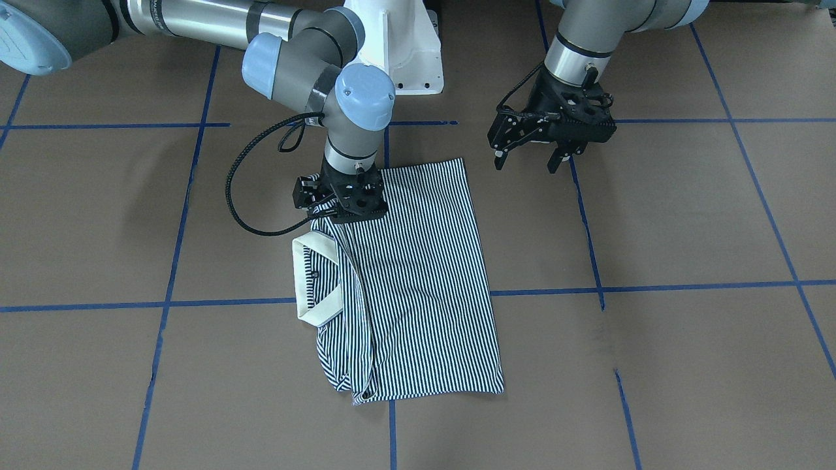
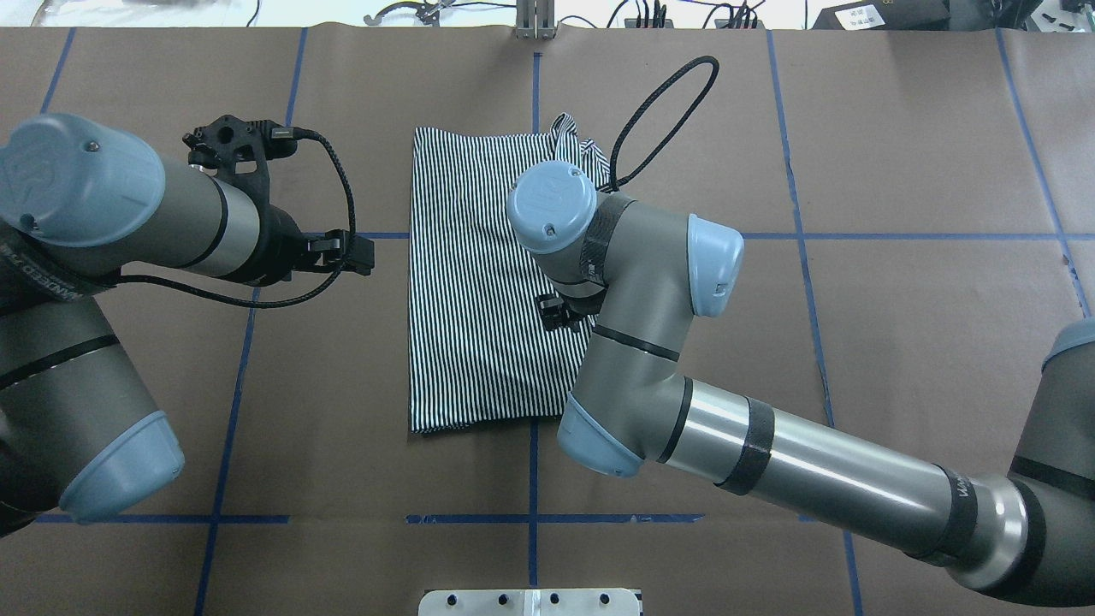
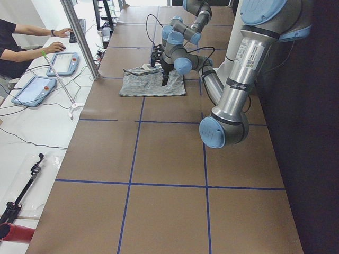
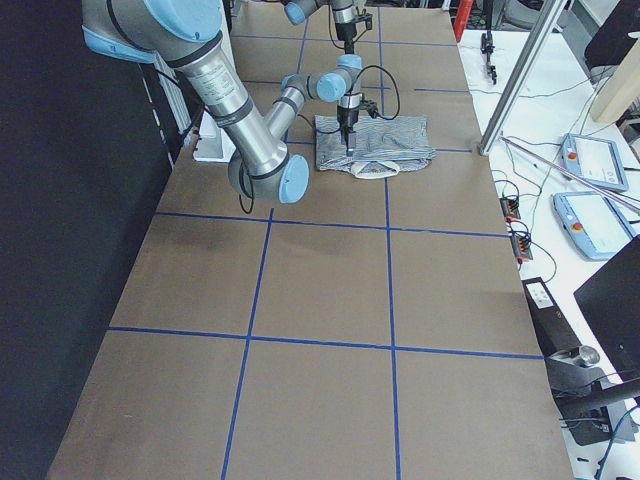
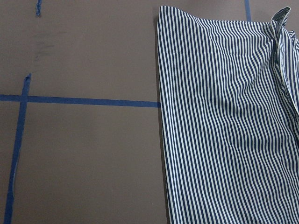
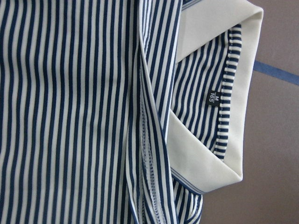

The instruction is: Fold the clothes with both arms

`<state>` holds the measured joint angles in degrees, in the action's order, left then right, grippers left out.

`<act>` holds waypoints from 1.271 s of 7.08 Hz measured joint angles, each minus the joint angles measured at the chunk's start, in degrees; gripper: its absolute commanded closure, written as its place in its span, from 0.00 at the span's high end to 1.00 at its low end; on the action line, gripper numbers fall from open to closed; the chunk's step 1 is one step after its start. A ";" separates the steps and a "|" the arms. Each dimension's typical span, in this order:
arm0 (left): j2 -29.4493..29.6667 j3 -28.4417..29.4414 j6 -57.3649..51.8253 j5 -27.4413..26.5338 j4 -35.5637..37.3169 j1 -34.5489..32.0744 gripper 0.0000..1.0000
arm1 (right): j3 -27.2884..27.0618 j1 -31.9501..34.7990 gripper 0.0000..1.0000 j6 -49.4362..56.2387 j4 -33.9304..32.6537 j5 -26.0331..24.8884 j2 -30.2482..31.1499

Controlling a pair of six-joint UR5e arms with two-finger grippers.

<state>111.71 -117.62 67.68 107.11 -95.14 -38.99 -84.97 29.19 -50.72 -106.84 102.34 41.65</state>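
Brown paper (image 1: pixel 653 215) gridded with blue tape (image 1: pixel 653 287) is spread beneath the polo shirt (image 1: pixel 424 281), which is laid flat and folded lengthwise. The right gripper (image 1: pixel 339 205) is above the shirt beside its collar (image 1: pixel 302 281); whether anything is gripped cannot be told. The left gripper (image 1: pixel 526 163) is held spread open, clear of the shirt's hem.

Striped knit cloth shirt (image 1: pixel 418 274), matt table (image 1: pixel 686 215)
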 measured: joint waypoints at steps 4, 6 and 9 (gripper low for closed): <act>-0.03 0.01 0.13 0.05 -0.02 0.18 1.00 | 2.88 -0.01 1.00 2.93 0.22 -1.25 -0.07; 0.00 0.01 0.09 0.11 -0.04 0.22 1.00 | 3.25 -0.02 1.00 3.20 0.23 -1.29 0.02; 0.23 -0.05 0.08 0.12 -0.05 0.23 1.00 | 3.85 -0.25 1.00 3.20 0.25 -1.28 0.17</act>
<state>111.93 -117.68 67.76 107.23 -95.19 -38.76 -81.13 28.94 -47.51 -106.59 101.07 41.83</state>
